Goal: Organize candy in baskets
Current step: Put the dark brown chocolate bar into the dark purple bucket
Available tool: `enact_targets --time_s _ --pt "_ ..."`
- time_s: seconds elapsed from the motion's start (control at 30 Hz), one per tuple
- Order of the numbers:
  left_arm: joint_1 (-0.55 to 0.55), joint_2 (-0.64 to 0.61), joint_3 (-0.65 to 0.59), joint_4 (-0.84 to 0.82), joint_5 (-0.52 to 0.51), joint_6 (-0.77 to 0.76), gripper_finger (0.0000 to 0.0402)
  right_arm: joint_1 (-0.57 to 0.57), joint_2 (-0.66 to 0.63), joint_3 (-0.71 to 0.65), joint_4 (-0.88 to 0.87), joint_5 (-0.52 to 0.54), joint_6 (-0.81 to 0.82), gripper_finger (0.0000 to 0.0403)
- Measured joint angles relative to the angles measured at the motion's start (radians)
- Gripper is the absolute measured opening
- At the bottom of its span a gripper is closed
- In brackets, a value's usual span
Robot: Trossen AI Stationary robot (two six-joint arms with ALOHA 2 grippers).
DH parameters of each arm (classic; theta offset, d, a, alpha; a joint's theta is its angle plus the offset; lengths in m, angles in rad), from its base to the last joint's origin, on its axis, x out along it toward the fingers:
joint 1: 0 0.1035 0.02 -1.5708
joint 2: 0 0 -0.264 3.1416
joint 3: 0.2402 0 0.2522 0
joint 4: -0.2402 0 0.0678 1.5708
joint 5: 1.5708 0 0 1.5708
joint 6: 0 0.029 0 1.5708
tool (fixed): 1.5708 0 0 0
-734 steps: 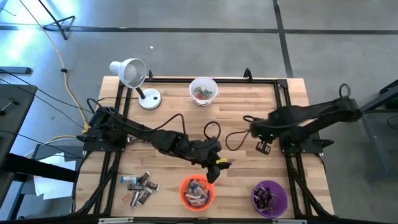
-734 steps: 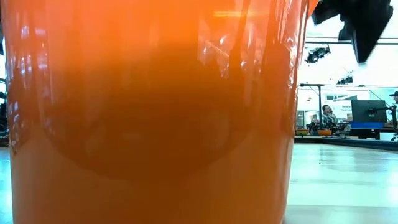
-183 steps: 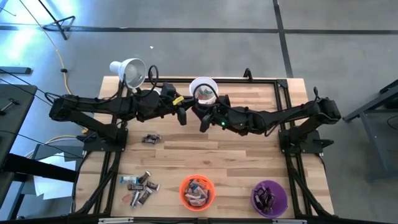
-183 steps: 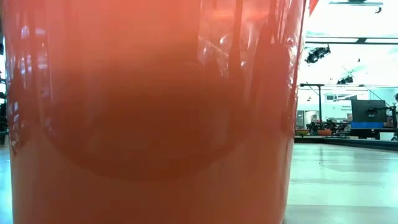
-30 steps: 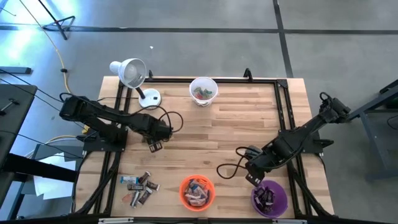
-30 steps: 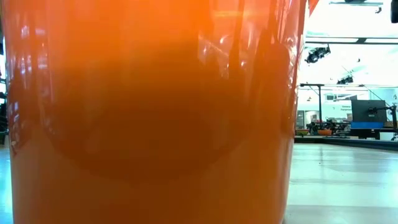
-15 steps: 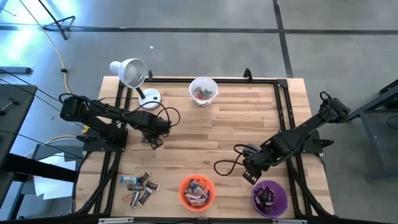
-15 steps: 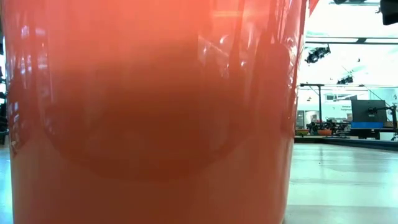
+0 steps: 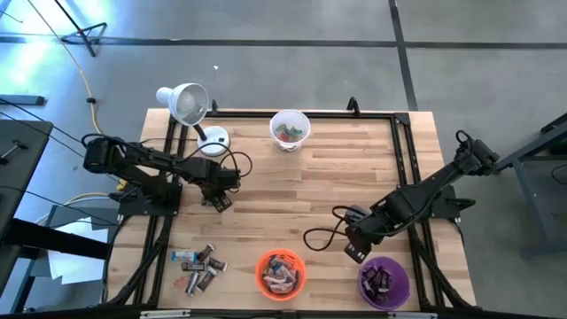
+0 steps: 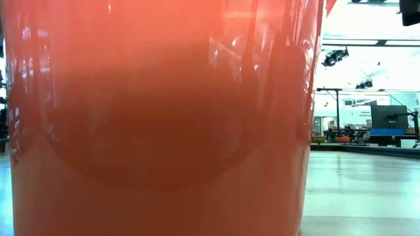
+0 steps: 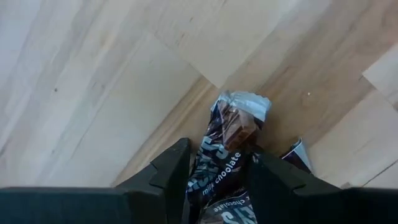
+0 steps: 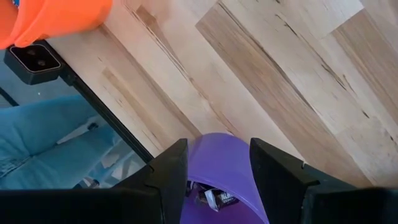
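Left gripper [image 11: 217,171] sits low over the table's [image 9: 337,190] left half, near the lamp [image 9: 188,105] base, fingers [image 11: 171,168] still part open around a dark brown chocolate bar [image 11: 227,146] whose crumpled wrapper end rests on the wood (a second wrapper edge pokes out beside it, can't tell what). Right gripper [image 12: 217,165] hangs just above the purple basket [image 9: 383,280] at the near right corner, fingers [image 12: 277,165] spread with nothing between them; wrist view looks past them at the purple rim and a few wrapped pieces inside. Orange basket [image 9: 281,274] at near centre, filled with mixed candy; it blocks almost the whole low view. White basket [image 9: 290,129] at the far edge, centre, with a few pieces in it. Loose candy pile [image 9: 199,267] lies on the near left of the table, well apart from both grippers, just left of the orange basket.
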Motion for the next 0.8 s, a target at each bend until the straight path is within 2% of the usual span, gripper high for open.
enact_targets --time_s 0.17,0.43,0.57,0.73,0.8 --pt "0.0 0.001 -0.001 0.007 -0.005 -0.092 0.0119 0.0 0.0 0.0 0.0 0.001 0.006 0.0167" --pt "-0.001 0.001 0.001 0.011 -0.005 -0.14 0.0015 0.0 0.0 0.0 0.001 0.004 0.008 0.0167" --pt "-0.003 0.0 0.029 0.0 -0.023 -0.142 0.001 0.0 0.0 0.0 0.002 0.025 0.008 0.0167" --pt "0.0 -0.029 0.11 0.055 -0.11 -0.145 0.0009 0.0 0.0 0.0 0.008 0.062 0.008 0.0167" --pt "-0.002 -0.036 0.134 0.029 -0.106 -0.144 0.0008 0.0 0.0 0.0 0.01 0.073 0.008 0.0167"
